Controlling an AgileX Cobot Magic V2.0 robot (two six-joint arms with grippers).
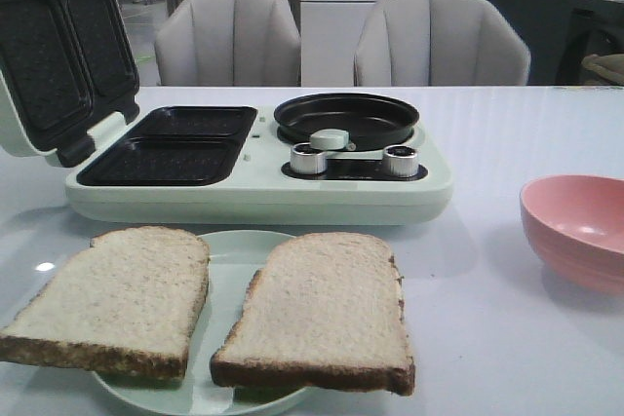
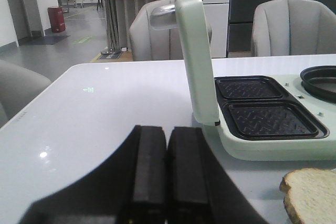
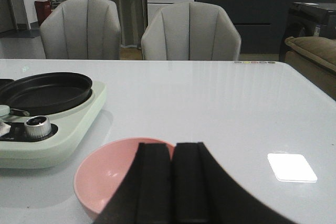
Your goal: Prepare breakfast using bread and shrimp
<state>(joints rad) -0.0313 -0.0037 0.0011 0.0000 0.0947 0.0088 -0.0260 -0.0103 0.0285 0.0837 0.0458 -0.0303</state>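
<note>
While both sets of fingers sit pressed together and empty, left fingers (image 2: 167,174) well above the counter (image 1: 507,143), short of the open lid, right fingers (image 3: 172,182) short of the pink bowl (image 1: 577,228), nothing of the task handled yet. Bread (image 1: 317,311): two large pale slices, porous crumb, dark brown crust, lying side by side on a pale green plate (image 1: 229,260) at the near edge of the counter, both overhanging the rim. Risk noted: soft, floppy slices likely to fold, tear or crumble under a narrow pinch; overhanging crusts liable to tip the light plate or drag it if lifted from one corner. Shrimp: not visible in any view; possibly inside the bowl, interior mostly hidden, cannot tell. Small, curled, probably slick item, hence prone to slipping from flat pads. Breakfast maker (image 1: 253,177): smooth mint-green plastic housing, two ribbed dark non-stick sandwich wells, round black frying pan (image 1: 346,119), two ridged silver knobs (image 1: 308,158). Hinged lid (image 1: 60,51) standing open at the left; a knock from the left arm could slam it shut. Glossy white counter, low friction, so bowl and plate apt to slide when nudged.
</note>
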